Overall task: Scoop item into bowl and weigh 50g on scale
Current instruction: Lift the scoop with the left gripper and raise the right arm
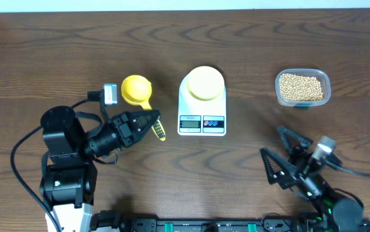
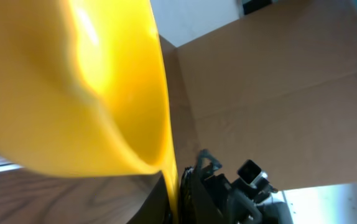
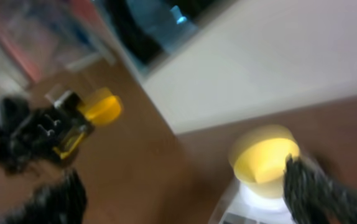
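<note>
Left gripper (image 1: 147,124) was clenched on the scoop (image 1: 136,89) handle, with the cup left of the scale (image 1: 202,108). Right gripper (image 1: 280,153) stood released, holding nothing. Beans (image 1: 301,86) lay in the tub (image 1: 328,84), right of the scale. The bowl (image 1: 203,82) sat on the scale's platform.

Judgement: beans hard, smooth and light, apt to roll and spill, not pinchable singly. Scoop stiff and light; the handle grip suits it, cup to be carried level.
</note>
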